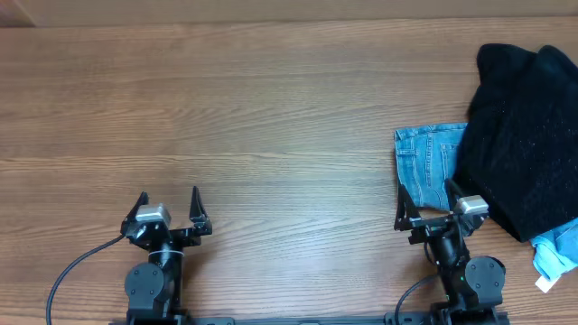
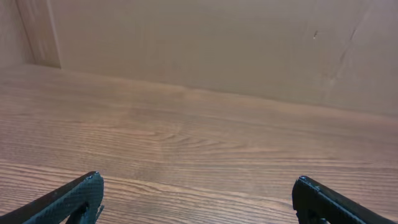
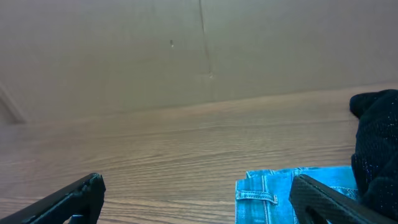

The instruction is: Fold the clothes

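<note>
Large black fuzzy knit garment [image 1: 528, 135] heaped on brown wooden tabletop [image 1: 226, 108], overlapping light-blue denim piece [image 1: 426, 162] at its left. Likely unsorted pile, folding not yet begun. Pale-blue scrap [image 1: 558, 246] at its near corner: two garments, maybe three. Two claws, both spread wide, empty. Right claw [image 1: 425, 200] just left of black garment, left claw [image 1: 169, 194] well apart, further left.

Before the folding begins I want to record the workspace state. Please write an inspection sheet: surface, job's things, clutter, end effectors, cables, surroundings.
Surface: wooden table, no stains seen.
Job's things: black fuzzy garment heaped at the right edge, partly over light-blue denim; not folded.
Clutter: nothing seen.
End effectors: left end effector and right end effector both open, empty.
Cables: black cable at each arm base, apart from the clothes.
Surroundings: plain beige wall behind the table.
</note>
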